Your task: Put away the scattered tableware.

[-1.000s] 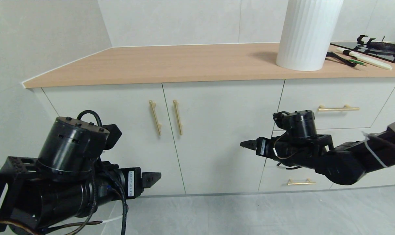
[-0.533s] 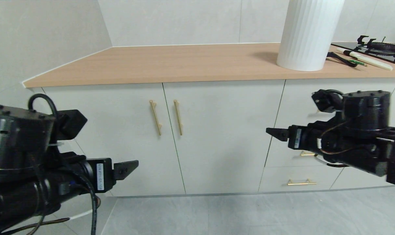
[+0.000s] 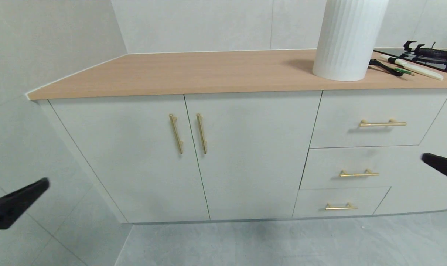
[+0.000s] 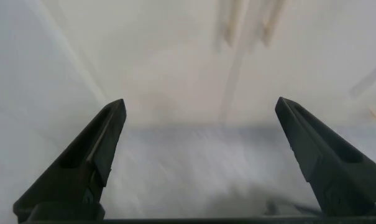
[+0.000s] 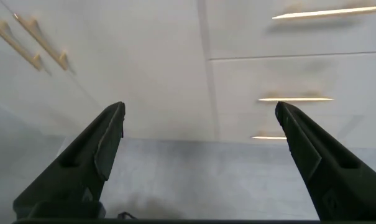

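Observation:
Scattered utensils lie on the wooden counter (image 3: 194, 74) at the far right: a black-handled tool (image 3: 386, 67), a green-marked piece (image 3: 403, 70) and a long cream one (image 3: 417, 68). My left gripper (image 4: 200, 155) is open and empty, low at the left, facing the cabinet doors and floor; a fingertip (image 3: 18, 201) of it pokes in at the head view's lower left edge. My right gripper (image 5: 200, 155) is open and empty too, facing the drawers; its fingertip (image 3: 441, 166) enters at the right edge.
A tall white ribbed vase (image 3: 347, 40) stands on the counter by the utensils. A black gas hob (image 3: 428, 55) sits at the far right. Below are two cabinet doors with gold handles (image 3: 188, 133) and three drawers (image 3: 382, 123). Grey tiled floor (image 3: 282, 244) lies in front.
Both arms have drawn back and outward, so only their fingertips remain at the head view's edges. The counter and utensils are as before.

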